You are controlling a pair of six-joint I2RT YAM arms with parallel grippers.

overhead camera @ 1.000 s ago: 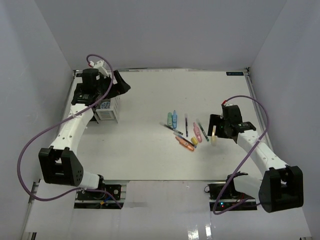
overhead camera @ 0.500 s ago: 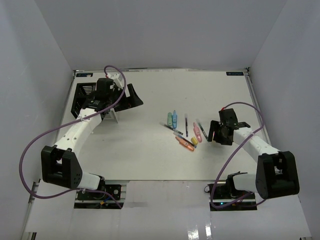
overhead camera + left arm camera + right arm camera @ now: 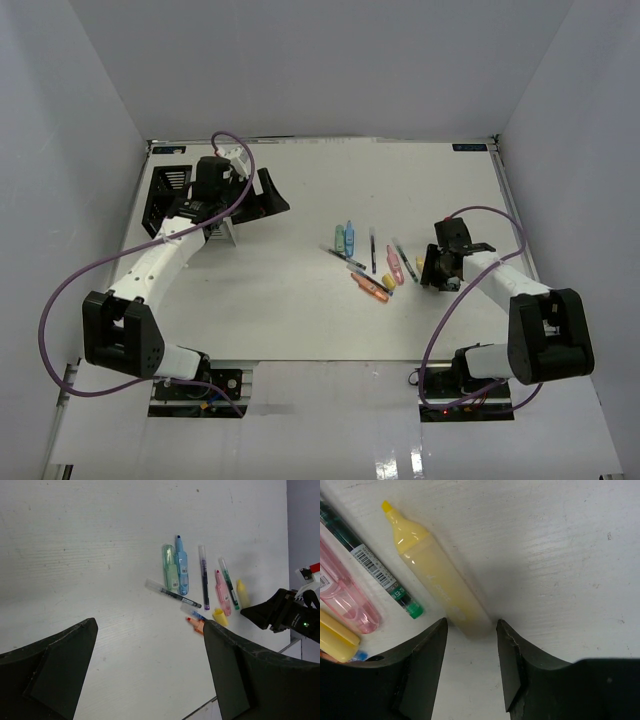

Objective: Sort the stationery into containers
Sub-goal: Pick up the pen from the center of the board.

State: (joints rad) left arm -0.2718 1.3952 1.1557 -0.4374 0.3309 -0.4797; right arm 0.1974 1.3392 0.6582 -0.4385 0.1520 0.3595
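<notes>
The stationery lies in a loose cluster mid-table (image 3: 370, 255): green (image 3: 170, 567), blue (image 3: 182, 566), pink (image 3: 221, 591) and orange (image 3: 198, 624) markers, thin dark pens (image 3: 204, 577), and a yellow marker (image 3: 437, 565). No tape roll shows. My right gripper (image 3: 470, 625) is open and low on the table. Its jaws stand on either side of the yellow marker's blunt end, with gaps on both sides. My left gripper (image 3: 272, 195) is open and empty, in the air right of the black organizer (image 3: 165, 195) and the white organizer (image 3: 225, 235), which my left arm partly hides.
A loose yellow cap (image 3: 337, 642), the pink marker (image 3: 345, 605) and a green-tipped pen (image 3: 375, 575) lie just left of my right gripper. The table's raised rim (image 3: 320, 140) runs along the back and sides. White walls enclose the cell.
My left gripper has swung right, away from above the organizers toward the table's middle. My right gripper has dropped low and now stands astride the yellow marker's end.
</notes>
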